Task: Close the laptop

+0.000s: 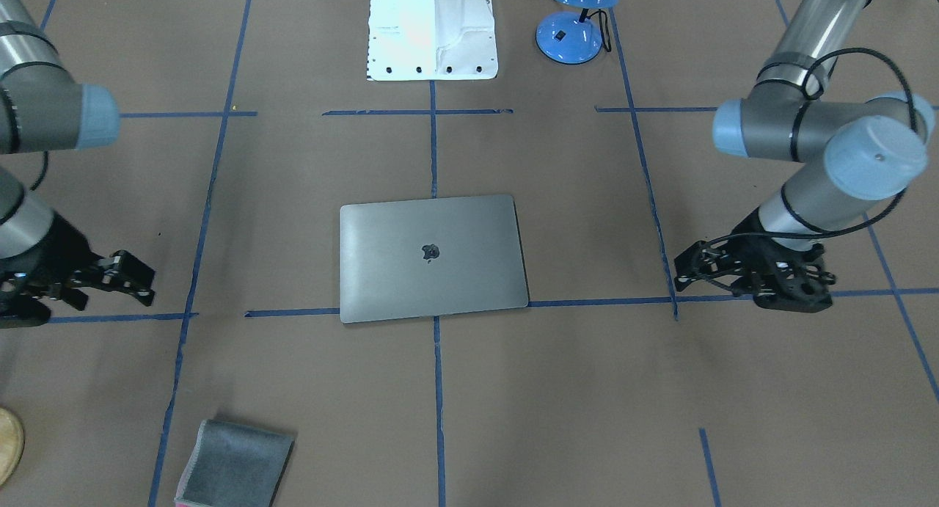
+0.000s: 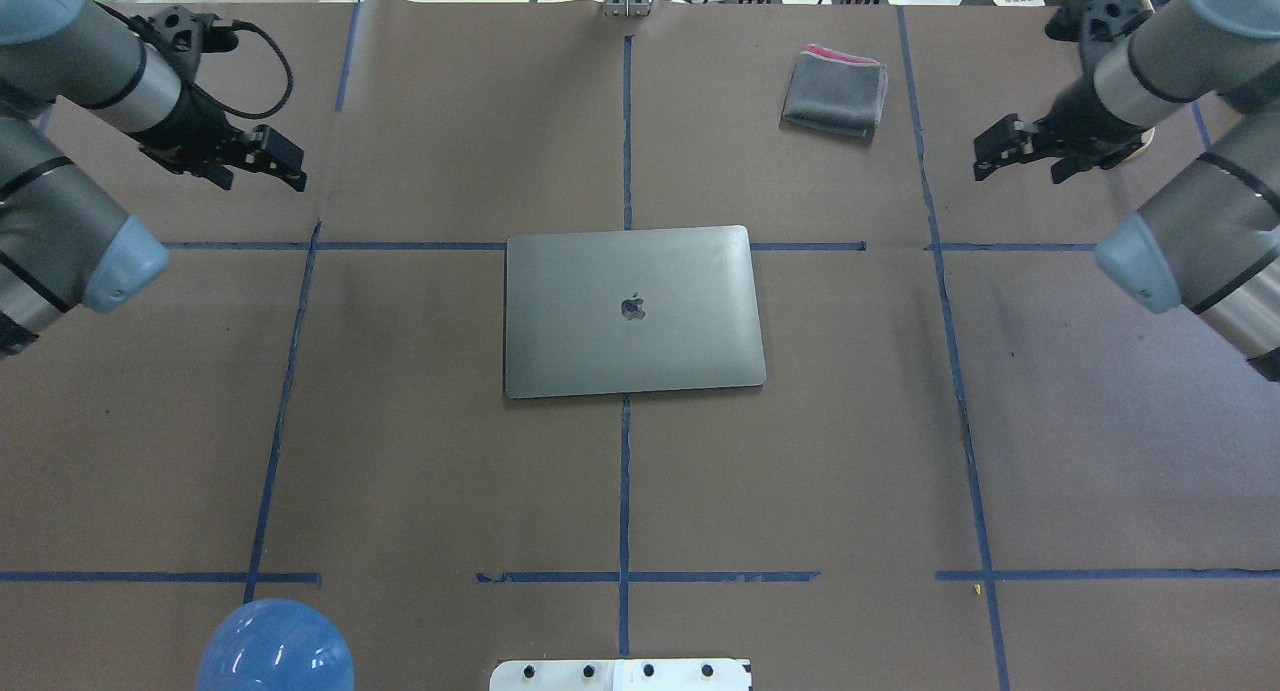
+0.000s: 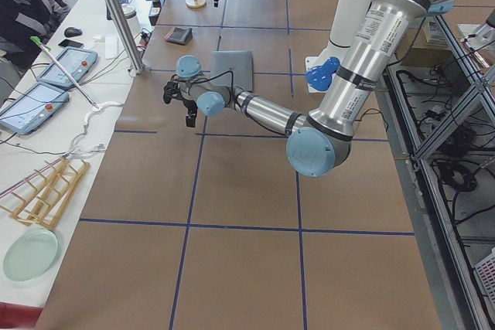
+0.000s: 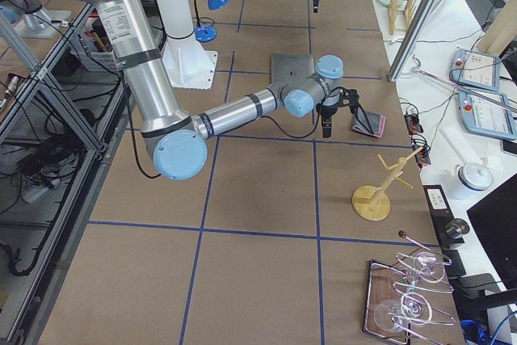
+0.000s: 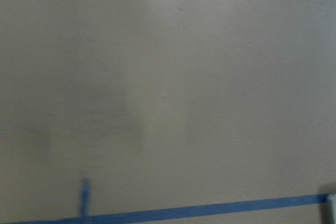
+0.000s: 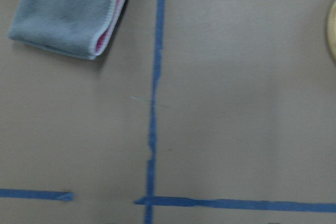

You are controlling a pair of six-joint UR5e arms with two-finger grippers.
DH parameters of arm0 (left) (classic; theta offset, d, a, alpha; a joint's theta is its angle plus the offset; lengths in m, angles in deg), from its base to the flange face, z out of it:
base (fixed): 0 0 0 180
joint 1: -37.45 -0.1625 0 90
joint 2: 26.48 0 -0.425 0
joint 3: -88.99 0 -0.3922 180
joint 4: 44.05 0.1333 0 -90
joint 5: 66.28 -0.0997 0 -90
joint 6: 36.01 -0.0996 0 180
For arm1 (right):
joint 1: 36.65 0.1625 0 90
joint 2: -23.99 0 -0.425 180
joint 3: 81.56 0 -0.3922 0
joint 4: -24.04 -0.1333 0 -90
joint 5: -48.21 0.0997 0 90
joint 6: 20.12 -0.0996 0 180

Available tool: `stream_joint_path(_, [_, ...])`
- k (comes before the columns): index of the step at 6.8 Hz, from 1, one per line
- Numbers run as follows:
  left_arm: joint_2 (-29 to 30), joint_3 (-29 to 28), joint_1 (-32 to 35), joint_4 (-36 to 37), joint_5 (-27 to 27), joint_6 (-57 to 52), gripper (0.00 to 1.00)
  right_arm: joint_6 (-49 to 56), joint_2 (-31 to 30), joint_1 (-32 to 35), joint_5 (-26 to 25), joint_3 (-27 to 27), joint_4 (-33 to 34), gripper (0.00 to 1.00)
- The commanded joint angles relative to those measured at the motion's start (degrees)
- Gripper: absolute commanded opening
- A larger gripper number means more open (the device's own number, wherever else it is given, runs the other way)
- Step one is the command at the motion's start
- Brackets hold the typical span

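The laptop (image 2: 633,311) lies flat in the middle of the tabletop (image 2: 400,451), lid already down. The left jaws and right jaws hang well apart from it, seemingly parted, empty. Pressing on it now could scuff or skid it.

- The laptop (image 2: 633,311) lies closed and flat at the middle of the tabletop (image 2: 450,471), lid up, logo showing.
- The left claw (image 2: 280,168) hangs near the far left corner, fingers apart, well apart from the laptop.
- The right claw (image 2: 990,154) hangs near the far right corner, fingers apart.
- A folded grey cloth (image 2: 835,91) lies by the far edge.
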Motion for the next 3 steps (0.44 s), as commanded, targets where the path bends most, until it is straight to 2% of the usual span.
stream_joint_path(1, [-7.20, 6.95, 9.17, 15.22, -0.11, -26.46, 1.00, 19.82, -5.52, 9.37, 2.96, -0.10, 5.38, 1.00])
stream_joint_path(3, [-8.64, 6.72, 18.58, 26.66, 0.15, -41.63, 1.00, 36.71, -9.11, 16.14, 3.76, -1.23, 12.33, 1.00])
